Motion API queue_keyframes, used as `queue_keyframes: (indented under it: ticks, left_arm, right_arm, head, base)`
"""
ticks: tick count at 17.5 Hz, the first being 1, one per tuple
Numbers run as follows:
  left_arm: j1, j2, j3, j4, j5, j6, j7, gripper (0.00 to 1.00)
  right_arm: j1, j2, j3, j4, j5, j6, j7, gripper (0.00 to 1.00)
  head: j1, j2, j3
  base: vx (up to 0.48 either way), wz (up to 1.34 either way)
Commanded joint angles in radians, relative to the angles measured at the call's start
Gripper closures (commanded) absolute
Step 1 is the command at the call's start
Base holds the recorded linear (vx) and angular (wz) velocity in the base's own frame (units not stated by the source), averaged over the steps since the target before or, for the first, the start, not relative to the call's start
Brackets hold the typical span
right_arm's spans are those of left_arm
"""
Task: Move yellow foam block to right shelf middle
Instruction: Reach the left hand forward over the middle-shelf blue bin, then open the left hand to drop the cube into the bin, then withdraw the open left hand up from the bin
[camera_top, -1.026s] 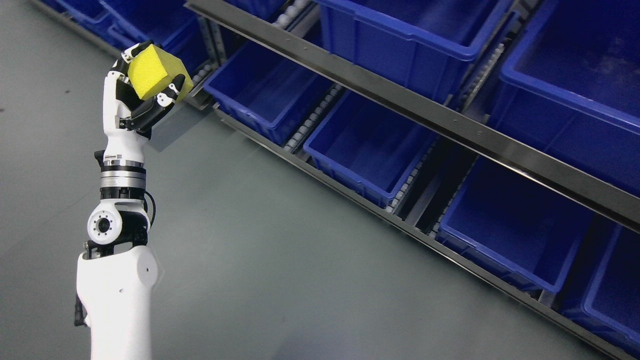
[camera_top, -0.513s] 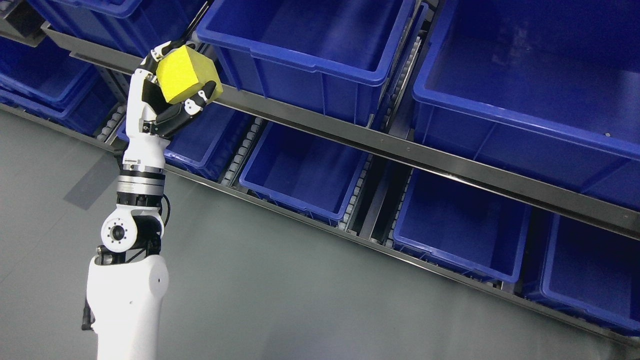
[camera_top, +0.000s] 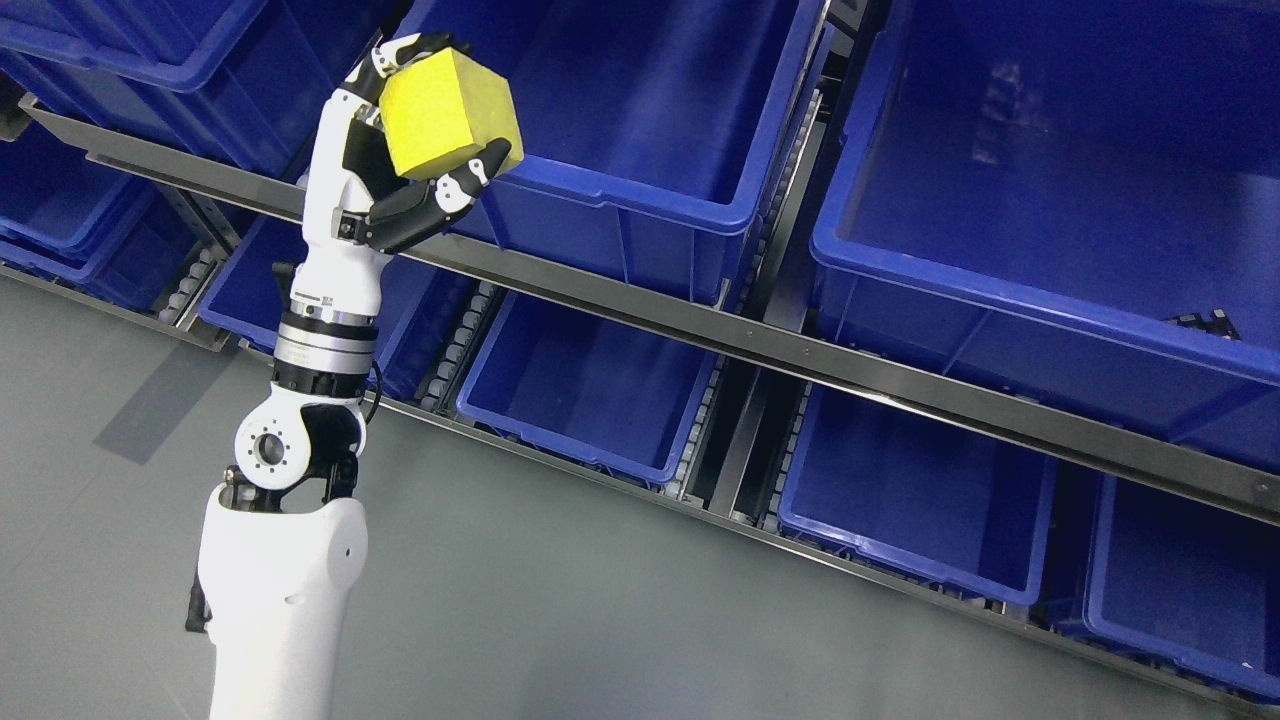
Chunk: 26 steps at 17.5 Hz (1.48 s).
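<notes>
Since the earlier frames the whole view has swung toward the shelving, so the camera has moved; within the picture the left arm has risen and shifted rightward, and the block it carries now shows against a blue bin instead of the grey floor.

The shelf rack fills the area right of and behind the hand, its grey metal rail running diagonally from just beside the wrist down toward the right edge. On the tier above that rail, the large blue bin sits directly behind and right of the hand, and a second large blue bin stands farther right, well apart from the hand. Below the rail, lower blue bins lie under and right of the hand on roller tracks. The grey floor spreads below the arm.

The left arm comes up from the bottom left. The left hand is closed around the yellow foam block: the block sits at the top of the hand, against the palm, with the thumb pressing its lower right edge and a fingertip hooked over its top left corner.

The block's back face and the other fingers are hidden behind it. The bins at the top and right are cut off by the frame, and whether the block overlaps the bin's opening or merely stands in front of it cannot be told.
</notes>
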Motion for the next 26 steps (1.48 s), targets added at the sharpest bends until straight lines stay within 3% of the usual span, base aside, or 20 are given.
queue_keyframes:
  ticks: [1,4,8,11,12,14,15,16,21,26]
  left_arm:
    - [-0.143,0.017,-0.076,-0.061,0.007,0.118,0.009,0.56]
    - [-0.275,0.017,-0.071,-0.024,0.041,0.281,0.014,0.56]
    - [-0.428,0.017,-0.07,0.109,0.041,0.577,0.014,0.54]
    - [-0.531,0.017,-0.111,0.259,0.042,0.665,0.072,0.49]
    - [-0.548,0.017,-0.135,0.328,0.042,0.668,0.089,0.43]
    - [-0.586,0.017,-0.191,0.443,0.039,0.697,0.089,0.17]
    - [-0.605,0.017,-0.214,0.488,0.041,0.703,0.089,0.03]
    - [-0.614,0.017,-0.232,0.504,0.042,0.702,0.089,0.0]
    - [-0.596,0.017,-0.241,0.465,0.044,0.636,0.083,0.0]
    - [-0.435,0.017,-0.212,0.323,0.042,0.342,0.081,0.0]
  right_arm:
    - [-0.002,-0.017,0.0,-0.017,0.0,0.001,0.0,0.0]
    - [-0.002,-0.017,0.0,-0.017,0.0,0.001,0.0,0.0]
    - [-0.003,-0.017,0.0,-0.017,0.0,0.001,0.0,0.0]
    - [-0.002,-0.017,0.0,-0.017,0.0,0.001,0.0,0.0]
    - [-0.002,-0.017,0.0,-0.017,0.0,0.001,0.0,0.0]
    - [-0.002,-0.017,0.0,-0.017,0.0,0.001,0.0,0.0]
    - [-0.002,-0.017,0.0,-0.017,0.0,0.001,0.0,0.0]
    - [-0.002,-0.017,0.0,-0.017,0.0,0.001,0.0,0.0]
    - [-0.002,-0.017,0.0,-0.017,0.0,0.001,0.0,0.0]
    - [-0.002,-0.017,0.0,-0.017,0.0,0.001,0.0,0.0]
  head:
    - [0.0,0.0,0.0]
    - [0.0,0.0,0.0]
    - [0.0,0.0,0.0]
    - [0.0,0.0,0.0]
    - [0.0,0.0,0.0]
    - [0.0,0.0,0.0]
    - [0.0,0.0,0.0]
    - [0.0,0.0,0.0]
    - [0.0,0.0,0.0]
    - [0.0,0.0,0.0]
  base:
    - [0.107,0.0]
    - [0.109,-0.01]
    - [0.08,0.0]
    - [0.068,0.0]
    - [0.047,0.0]
    - [0.036,0.0]
    - [0.028,0.0]
    - [0.028,0.0]
    - [0.013,0.0]
    - [-0.002,0.0]
